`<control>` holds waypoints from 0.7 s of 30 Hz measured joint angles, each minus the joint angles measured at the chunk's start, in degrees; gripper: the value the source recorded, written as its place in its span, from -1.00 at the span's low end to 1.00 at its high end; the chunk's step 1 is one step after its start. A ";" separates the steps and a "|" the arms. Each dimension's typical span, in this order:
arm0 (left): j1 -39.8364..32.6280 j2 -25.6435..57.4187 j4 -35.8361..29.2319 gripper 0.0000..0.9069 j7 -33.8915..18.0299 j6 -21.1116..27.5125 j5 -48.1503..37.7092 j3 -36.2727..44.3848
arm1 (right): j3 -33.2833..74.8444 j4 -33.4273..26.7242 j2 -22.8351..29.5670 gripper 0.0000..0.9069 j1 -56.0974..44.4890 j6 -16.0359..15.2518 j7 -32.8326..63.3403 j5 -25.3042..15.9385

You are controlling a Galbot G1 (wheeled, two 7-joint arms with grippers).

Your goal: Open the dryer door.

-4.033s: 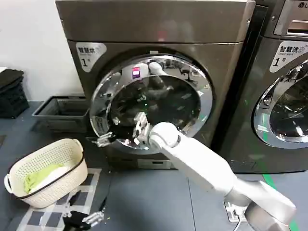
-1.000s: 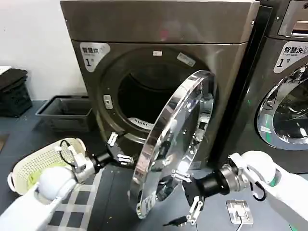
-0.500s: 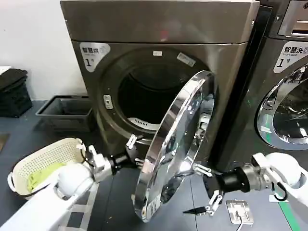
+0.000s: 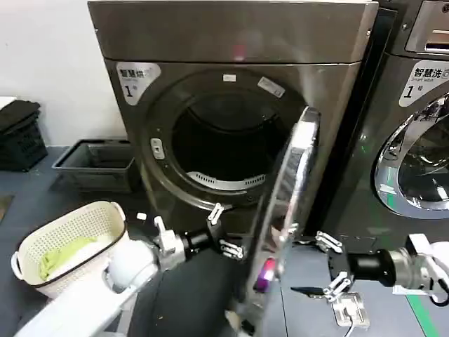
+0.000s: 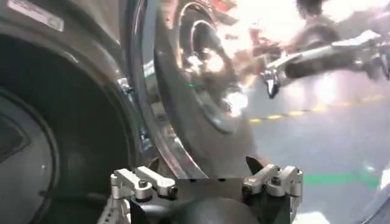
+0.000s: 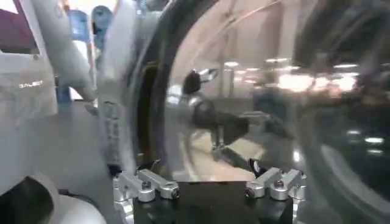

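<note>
The dryer door (image 4: 284,225) stands swung well out from the dryer (image 4: 231,105), seen almost edge-on in the lower middle of the head view, hinged at its right side with the round opening of the drum (image 4: 217,147) fully exposed above and to its left. In the left wrist view its chrome rim (image 5: 183,109) fills the centre.

The left gripper (image 4: 226,233) sits low, just left of the door on its inner side, fingers spread apart with nothing between them. The right gripper (image 4: 330,265) is at the lower right, on the door's outer side, also spread and holding nothing; the right wrist view has the door's glass (image 6: 244,103) close in front of it.

The job looks nearly done. To finish well, I would push on from the inner face with the left gripper, low and near the free edge where leverage is best, gently so the door does not bounce off its stop. The right gripper should draw back, clear of the door's arc.

A laundry basket (image 4: 66,246) sits at the lower left, a second machine (image 4: 414,126) at the right edge.
</note>
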 joint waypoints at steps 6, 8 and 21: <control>-1.69 -1.72 0.95 1.00 -0.01 -0.03 0.22 2.48 | 12.08 -0.42 1.65 1.00 -11.94 2.84 2.25 0.01; -2.22 -2.13 1.27 1.00 -0.02 -0.06 0.23 3.19 | 15.96 -0.86 2.40 1.00 -15.74 3.57 2.55 -0.39; -7.40 -6.86 4.46 1.00 -0.06 -0.49 0.22 9.74 | 38.65 -8.96 11.95 1.00 -36.12 11.66 3.72 -5.65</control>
